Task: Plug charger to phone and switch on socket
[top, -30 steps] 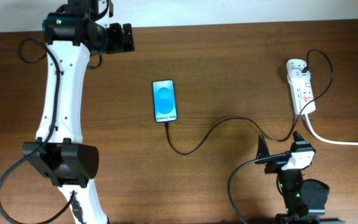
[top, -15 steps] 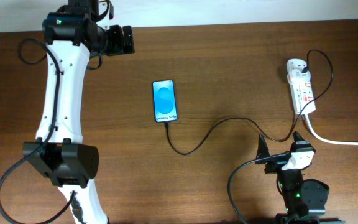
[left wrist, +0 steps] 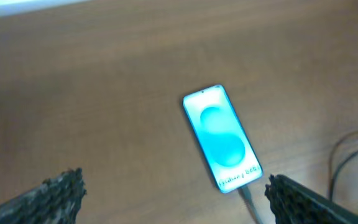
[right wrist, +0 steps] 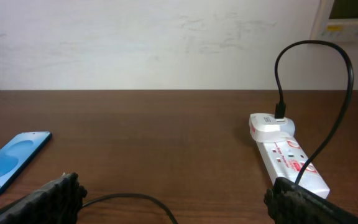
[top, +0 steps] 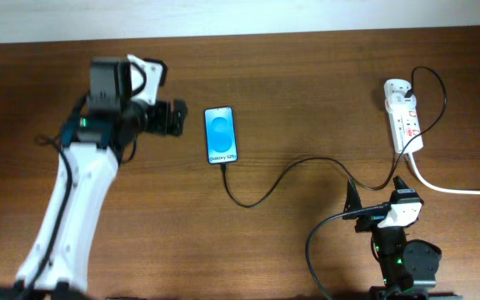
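You have two grippers, one phone [top: 222,135], one charger [top: 282,177], one socket [top: 404,119] and one white cord [top: 452,189] on the table [top: 307,75].

Nearest you, the right gripper [top: 375,193] sits low at the table's near edge, fingers spread wide and holding nothing. Just beyond it the charger, a single thin black cable, loops across the wood. One end meets the phone's near short edge, and the other runs past the socket to its far end. Farther in, the phone lies flat, screen up and lit blue. The left gripper [top: 177,118] hangs near the phone's left long edge without touching it, jaws wide and empty. The socket lies far right, and the white cord leaves its near end.

Only the overhead view gives you the whole cable run and both arms. The left wrist view shows the phone, a stub of cable at its edge and more cable at the right, too blurred to tell whether the plug is seated. The right wrist view shows the cable arching into a white adapter [right wrist: 272,127] on the socket's far end, with the wall [right wrist: 166,43] behind. The switches there are too small to read.
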`<state>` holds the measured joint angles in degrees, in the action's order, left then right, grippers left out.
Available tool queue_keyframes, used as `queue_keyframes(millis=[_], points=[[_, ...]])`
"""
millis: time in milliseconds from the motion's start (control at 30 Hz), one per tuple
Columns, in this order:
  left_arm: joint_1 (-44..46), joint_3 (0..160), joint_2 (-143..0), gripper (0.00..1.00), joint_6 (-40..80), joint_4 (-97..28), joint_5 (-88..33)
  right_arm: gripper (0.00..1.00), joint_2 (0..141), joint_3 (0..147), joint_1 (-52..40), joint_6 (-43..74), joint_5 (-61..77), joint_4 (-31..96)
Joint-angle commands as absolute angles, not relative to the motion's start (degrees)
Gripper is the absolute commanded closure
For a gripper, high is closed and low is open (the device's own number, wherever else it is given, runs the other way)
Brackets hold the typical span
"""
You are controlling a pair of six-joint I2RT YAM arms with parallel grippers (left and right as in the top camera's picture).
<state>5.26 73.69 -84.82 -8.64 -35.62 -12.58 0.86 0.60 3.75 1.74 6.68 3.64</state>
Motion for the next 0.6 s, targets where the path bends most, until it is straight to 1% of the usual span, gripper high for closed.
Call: queue_keyframes(millis=[0,33,133,167,267,400,567], points=[[5.2,58.8,-75.2,0.01,-16.6,-28.7,-15.7,0.02,0.4,0.3,3.5,2.0,6.4,4.1],[5.2,54.8,-72.8,0.01,-16.6,-25.9,-15.7,0.02,0.4,0.3,3.5,2.0,6.4,4.1],[5.2,37.8,-62.6,0.01,-16.6,-10.8,-16.4,0.02,0.4,0.3,3.5,2.0,6.4,4.1],[5.2,34.9,-60.8,0.01,-16.6,-8.2,-16.4,0.02,0.4,0.3,3.5,2.0,6.4,4.1],[5.2,20.6,-50.7,0.01,-17.4,5.0,-16.6,0.02,0.4,0.3,3.5,2.0,6.4,4.1],[5.2,10.9,-41.6,0.01,-20.7,10.7,-16.8,0.02,0.4,0.3,3.5,2.0,6.4,4.1],[5.2,3.9,-26.7,0.01,-24.1,10.7,-16.8,0.02,0.4,0.3,3.5,2.0,6.4,4.1]])
